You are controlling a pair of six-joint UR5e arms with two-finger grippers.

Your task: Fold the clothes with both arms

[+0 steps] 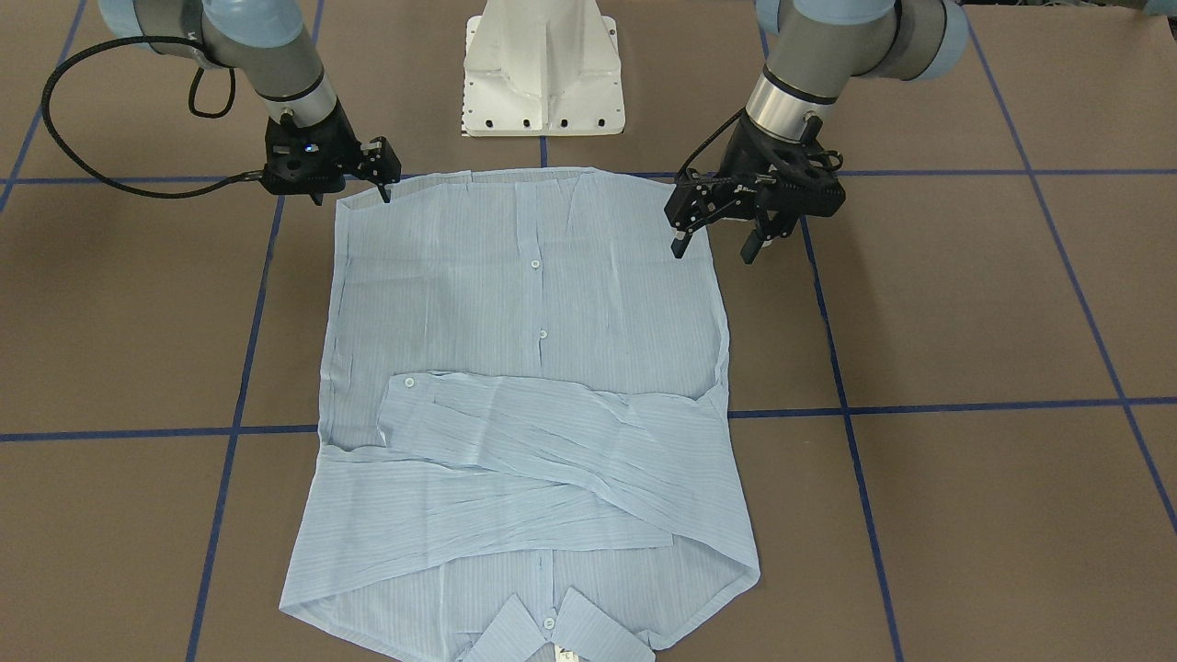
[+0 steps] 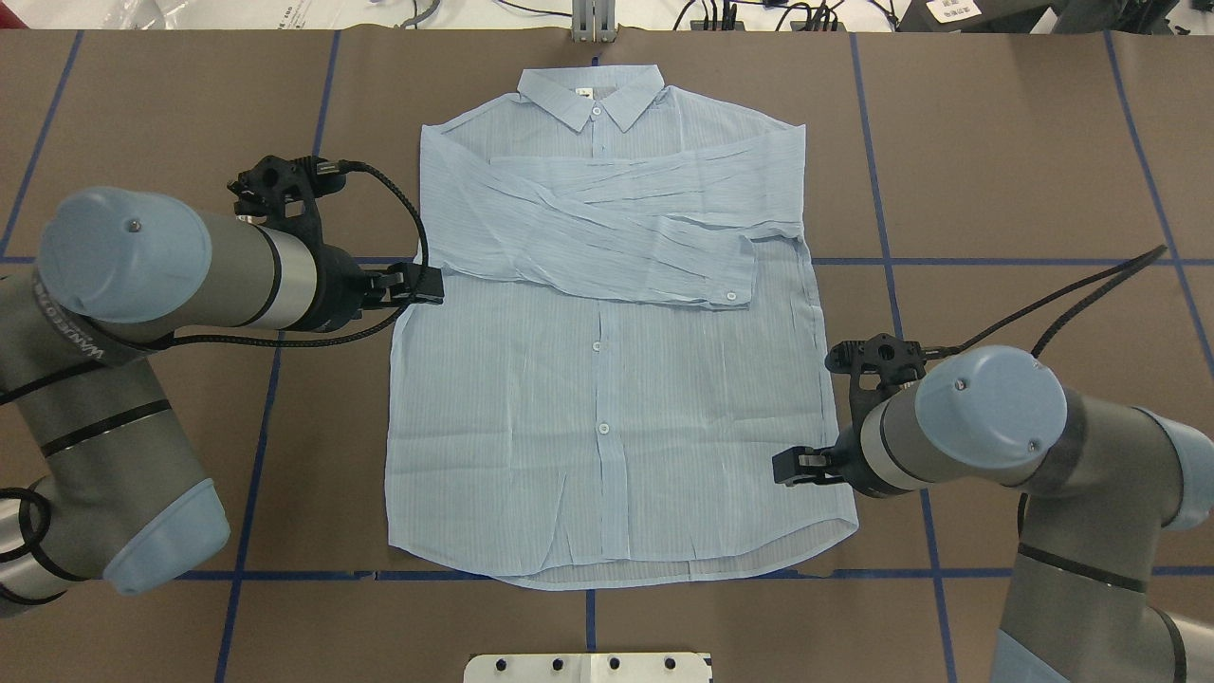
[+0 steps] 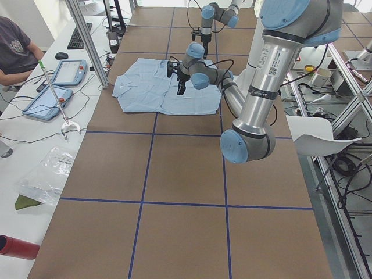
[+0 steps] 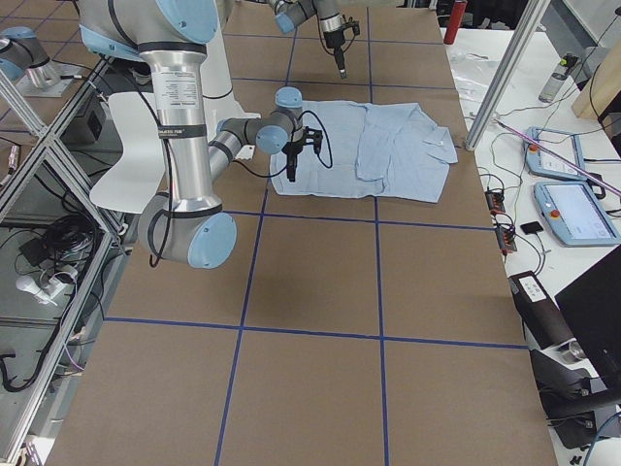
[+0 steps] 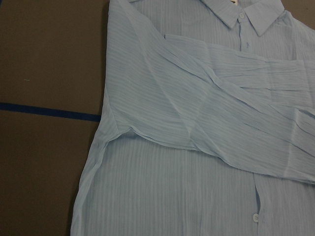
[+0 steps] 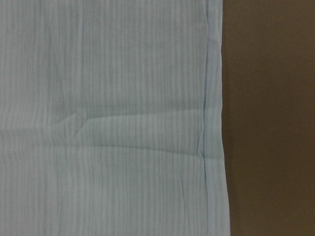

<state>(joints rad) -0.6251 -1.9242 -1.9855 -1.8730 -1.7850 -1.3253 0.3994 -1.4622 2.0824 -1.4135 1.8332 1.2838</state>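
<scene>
The pale blue striped shirt (image 1: 533, 303) (image 2: 607, 398) lies flat and buttoned on the brown table, collar away from the robot. Both sleeves are folded across its chest. My left gripper (image 1: 714, 249) (image 2: 427, 285) hangs open above the shirt's left side edge, about level with the sleeves. The left wrist view looks down on the shoulder and crossed sleeves (image 5: 197, 113). My right gripper (image 1: 384, 188) (image 2: 787, 468) is low over the right side edge near the hem and looks open, holding nothing. The right wrist view shows that flat edge (image 6: 211, 123) from close up.
The white pedestal base (image 1: 542, 74) stands just behind the hem. Blue tape lines (image 2: 275, 408) grid the brown table. A side bench holds tablets (image 3: 64, 72), with a seated person (image 3: 14, 46) at it.
</scene>
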